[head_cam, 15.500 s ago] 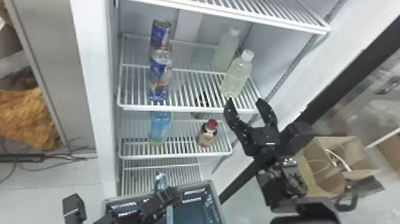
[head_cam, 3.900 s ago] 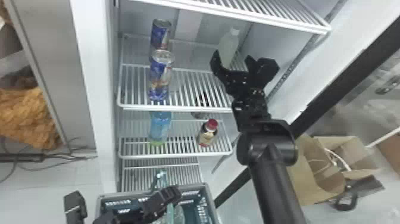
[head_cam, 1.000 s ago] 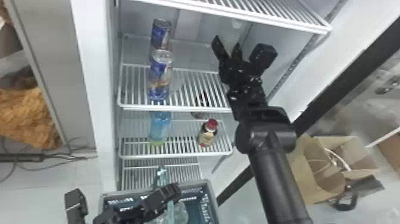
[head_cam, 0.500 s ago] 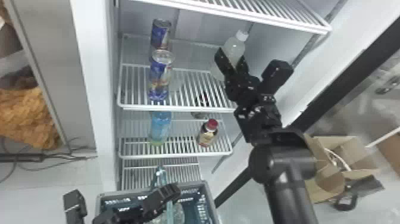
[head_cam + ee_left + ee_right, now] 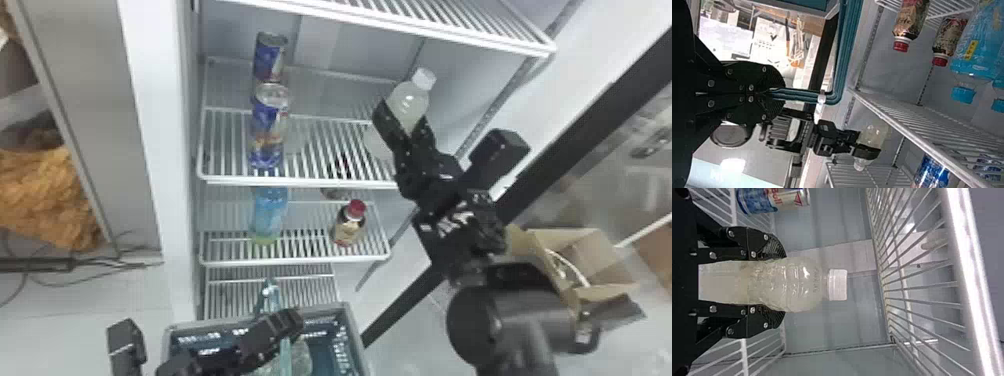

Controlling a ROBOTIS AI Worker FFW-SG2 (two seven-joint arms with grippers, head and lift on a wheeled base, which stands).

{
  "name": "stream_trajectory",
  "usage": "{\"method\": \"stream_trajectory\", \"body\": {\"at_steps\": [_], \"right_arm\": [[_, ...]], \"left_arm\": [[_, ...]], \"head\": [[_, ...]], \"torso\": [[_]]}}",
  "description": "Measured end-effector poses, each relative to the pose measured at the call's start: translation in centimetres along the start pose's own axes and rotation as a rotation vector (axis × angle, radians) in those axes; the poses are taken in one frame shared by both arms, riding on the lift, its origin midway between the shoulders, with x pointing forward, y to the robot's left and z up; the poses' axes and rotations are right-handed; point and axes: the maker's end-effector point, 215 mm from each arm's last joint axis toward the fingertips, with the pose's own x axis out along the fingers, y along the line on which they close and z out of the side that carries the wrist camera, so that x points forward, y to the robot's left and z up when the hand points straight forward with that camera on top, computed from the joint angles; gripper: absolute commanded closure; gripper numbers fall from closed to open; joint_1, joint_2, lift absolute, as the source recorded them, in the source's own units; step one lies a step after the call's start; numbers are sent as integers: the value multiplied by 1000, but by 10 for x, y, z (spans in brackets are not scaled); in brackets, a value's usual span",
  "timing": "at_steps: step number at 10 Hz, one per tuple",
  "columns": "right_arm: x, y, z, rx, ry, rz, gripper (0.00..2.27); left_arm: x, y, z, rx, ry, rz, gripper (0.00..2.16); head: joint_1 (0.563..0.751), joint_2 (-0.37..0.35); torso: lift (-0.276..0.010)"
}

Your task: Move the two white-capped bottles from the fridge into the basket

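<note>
From where I'm standing, the R gripper point(image 5: 404, 122) has a white-capped bottle point(image 5: 407, 105) by its body, jaws apart only by the bottle's width, one on each side, cap out past the tips. It's at the R side of the can shelf point(image 5: 300, 183), w/ the cap end leaning R; can't tell if the base touches the wire. The L gripper point(image 5: 287, 321) is down at the basket point(image 5: 356, 335), jaws closed tight on its handle point(image 5: 270, 292), no gap beyond the handle itself. Inside the basket, under that gripper, there's a pale see-through bottle point(image 5: 300, 359), partly hidden, so can't tell its cap. On the can shelf, toward the L edge, a front can point(image 5: 267, 135) stands w/ a rear can point(image 5: 270, 55) behind. On the lower shelf point(image 5: 300, 261), a blue bottle point(image 5: 270, 215) stands toward the L edge & a red-capped bottle point(image 5: 348, 227) near the front R corner. The basket sits below, in front of the fridge point(image 5: 152, 125). Off R of the fridge there's an open cardboard box point(image 5: 575, 245).
</note>
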Motion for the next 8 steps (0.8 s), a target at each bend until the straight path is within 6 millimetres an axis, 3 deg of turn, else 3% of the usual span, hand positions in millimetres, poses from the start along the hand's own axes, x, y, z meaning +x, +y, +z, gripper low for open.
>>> {"method": "stream_trajectory", "body": {"at_steps": [3, 8], "right_arm": [[-38, 12, 7, 6, 27, 30, 843], [-109, 63, 8, 54, 136, 120, 843]], "left_arm": [[0, 0, -1, -1, 2, 0, 1162], [1, 0, -3, -1, 9, 1, 1162]], "head": [[695, -350], [695, -350]], "torso": [[0], [0]]}}
